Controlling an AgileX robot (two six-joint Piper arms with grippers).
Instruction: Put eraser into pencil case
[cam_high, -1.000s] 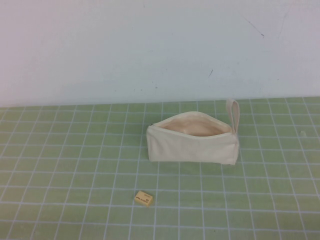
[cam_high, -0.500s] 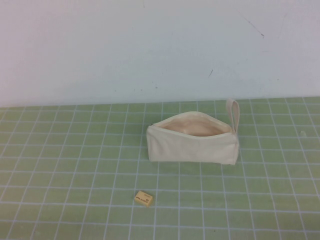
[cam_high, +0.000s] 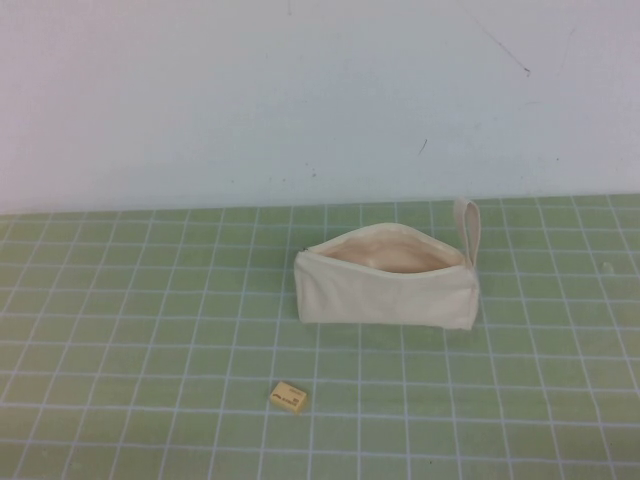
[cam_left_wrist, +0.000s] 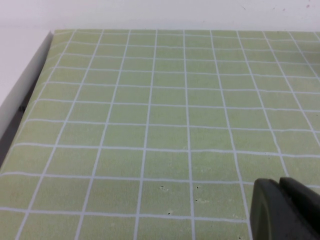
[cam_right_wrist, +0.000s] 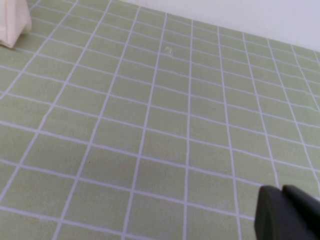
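Note:
The cream pencil case (cam_high: 385, 285) lies on the green grid mat in the high view, unzipped, mouth open upward, peach lining showing, loop strap (cam_high: 467, 228) at its right end. The small yellowish-tan eraser (cam_high: 288, 397) lies flat on the mat in front of the case's left end, apart from it. Neither arm shows in the high view. My left gripper (cam_left_wrist: 282, 192) shows only in the left wrist view, fingers pressed together, over bare mat. My right gripper (cam_right_wrist: 285, 197) shows only in the right wrist view, fingers together, with a corner of the case (cam_right_wrist: 12, 22) far off.
The green grid mat (cam_high: 150, 330) covers the table up to a white wall (cam_high: 300, 100) behind. The mat's left edge and a white border (cam_left_wrist: 20, 90) show in the left wrist view.

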